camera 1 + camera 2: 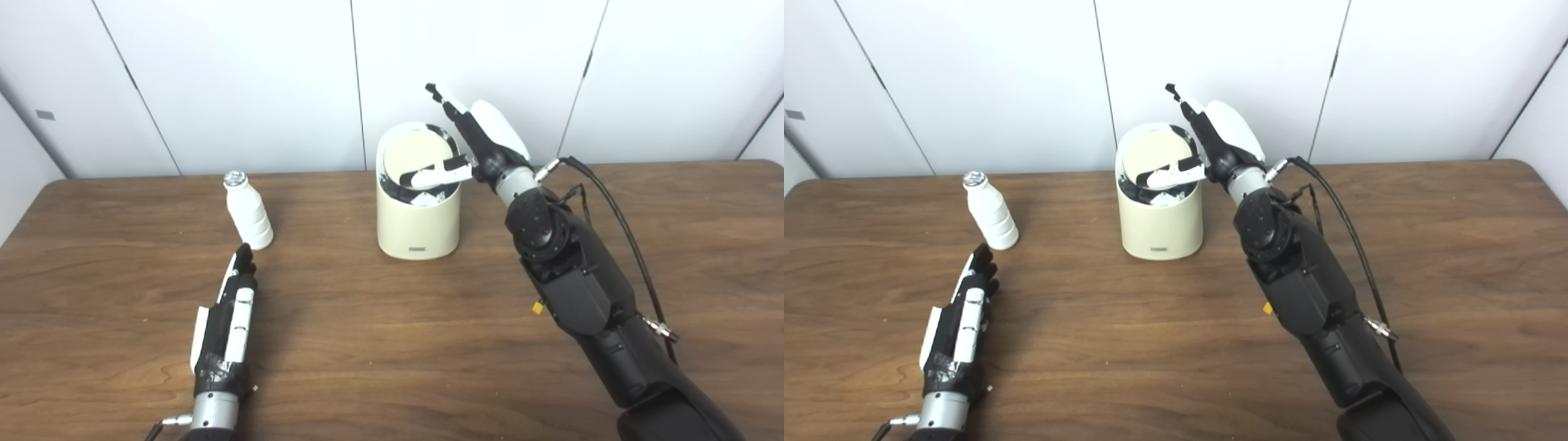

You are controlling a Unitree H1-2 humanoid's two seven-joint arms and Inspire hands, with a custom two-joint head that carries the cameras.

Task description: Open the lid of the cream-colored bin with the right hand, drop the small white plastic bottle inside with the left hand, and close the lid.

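Wooden table (392, 343): right hand (484, 144) fingers spread, thumb over bin (418, 226) lid (419, 152); label unreadable.

Wooden table (380, 343), bottle (248, 211), cream bin (418, 226)

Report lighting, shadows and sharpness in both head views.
Left eye view: even, soft light; faint shadow beside the left hand on the table; bottle slightly soft. Right eye view: same lighting; bin reasonably sharp, right hand edges soft; no strong glare.
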